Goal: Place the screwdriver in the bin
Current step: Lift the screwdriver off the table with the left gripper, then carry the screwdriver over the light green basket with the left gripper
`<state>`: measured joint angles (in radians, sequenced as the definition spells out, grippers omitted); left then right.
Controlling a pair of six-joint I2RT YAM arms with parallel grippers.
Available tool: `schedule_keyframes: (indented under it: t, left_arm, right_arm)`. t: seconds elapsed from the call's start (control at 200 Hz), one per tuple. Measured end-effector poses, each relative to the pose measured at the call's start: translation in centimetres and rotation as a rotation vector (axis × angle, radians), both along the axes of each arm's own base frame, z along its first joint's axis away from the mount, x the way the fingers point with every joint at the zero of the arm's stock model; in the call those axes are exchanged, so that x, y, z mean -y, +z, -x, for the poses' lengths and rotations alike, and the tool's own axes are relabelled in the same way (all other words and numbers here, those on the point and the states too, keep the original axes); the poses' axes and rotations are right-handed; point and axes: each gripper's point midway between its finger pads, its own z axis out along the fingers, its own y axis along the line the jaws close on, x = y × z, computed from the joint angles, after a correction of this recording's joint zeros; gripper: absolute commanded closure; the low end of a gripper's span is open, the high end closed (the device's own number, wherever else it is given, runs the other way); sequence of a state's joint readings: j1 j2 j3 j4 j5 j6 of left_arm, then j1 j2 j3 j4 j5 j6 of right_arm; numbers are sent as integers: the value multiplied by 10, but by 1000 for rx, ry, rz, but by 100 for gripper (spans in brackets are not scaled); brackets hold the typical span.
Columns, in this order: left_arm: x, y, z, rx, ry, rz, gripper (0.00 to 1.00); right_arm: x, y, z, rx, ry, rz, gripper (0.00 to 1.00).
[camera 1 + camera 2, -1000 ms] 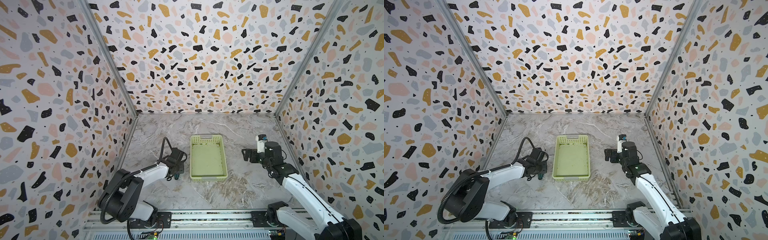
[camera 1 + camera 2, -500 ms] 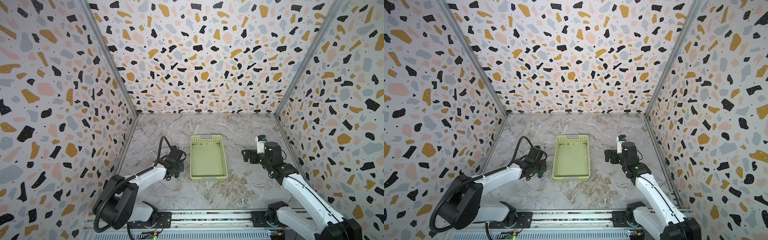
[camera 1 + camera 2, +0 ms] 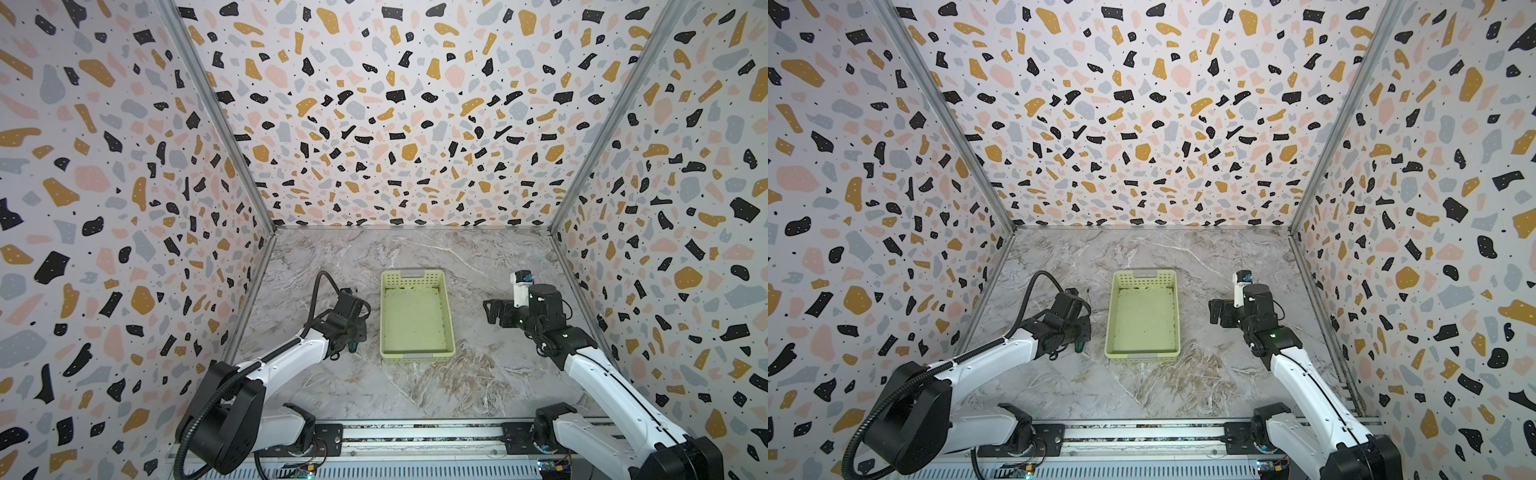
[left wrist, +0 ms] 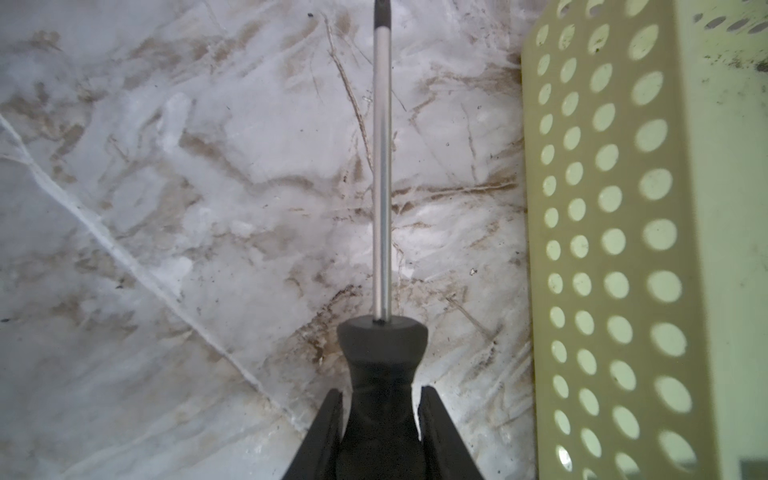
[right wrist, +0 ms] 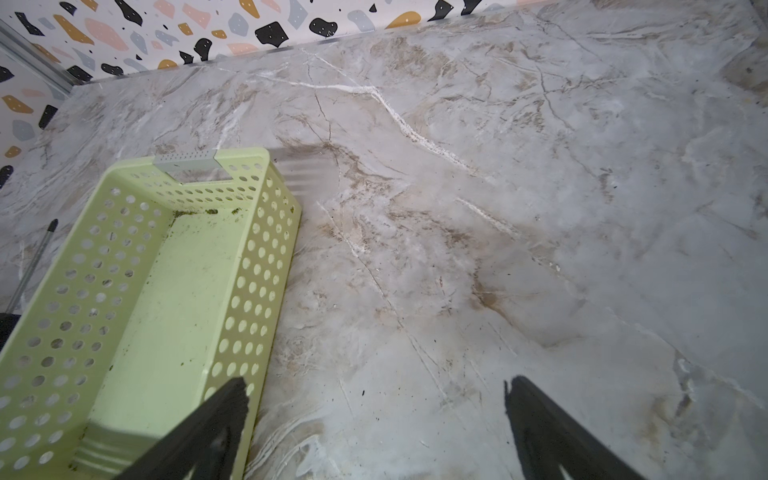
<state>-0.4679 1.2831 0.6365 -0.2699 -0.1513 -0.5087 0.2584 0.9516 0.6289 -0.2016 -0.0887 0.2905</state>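
Marble tabletop, speckled walls. My left gripper is clamped tight on the screwdriver by its handle. Its shaft runs alongside the bin, just outside the perforated long wall. My right gripper is spread wide, holding nothing, hovering over marble on the bin's other side.

Left arm: stretched low from the counter's front edge.
Left gripper: jaws clamped on the screwdriver handle.
Right gripper: jaws wide apart, raised near the counter's right edge.
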Motion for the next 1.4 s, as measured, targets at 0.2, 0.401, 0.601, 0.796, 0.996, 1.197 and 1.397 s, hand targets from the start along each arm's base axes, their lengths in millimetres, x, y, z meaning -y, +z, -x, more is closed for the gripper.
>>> schedule_keyframes:
  t: [0.2,0.401,0.601,0.796,0.996,1.197,1.397]
  left_arm:
    - [-1,10,2,13,-1,8,95]
    - [4,45,-6,79,-3,42,95]
    - [18,90,-19,155,-42,87,95]
    - [49,122,-24,204,-123,128,95]
    - [102,120,-26,186,-252,121,95]
    - [142,88,-28,126,-345,73,95]
    - [165,55,-28,76,-428,7,95]
  right_arm:
    - [0,-2,1,-6,1,-1,1]
    - [-1,-2,2,-6,1,-6,1]
    - [-1,-4,2,-8,-2,-20,1]
    - [-3,-14,9,-32,2,-40,1]
    - [-2,-4,15,-5,-3,-55,1]
    - [1,10,24,26,-16,-84,1]
    - [2,10,35,15,-26,-103,1]
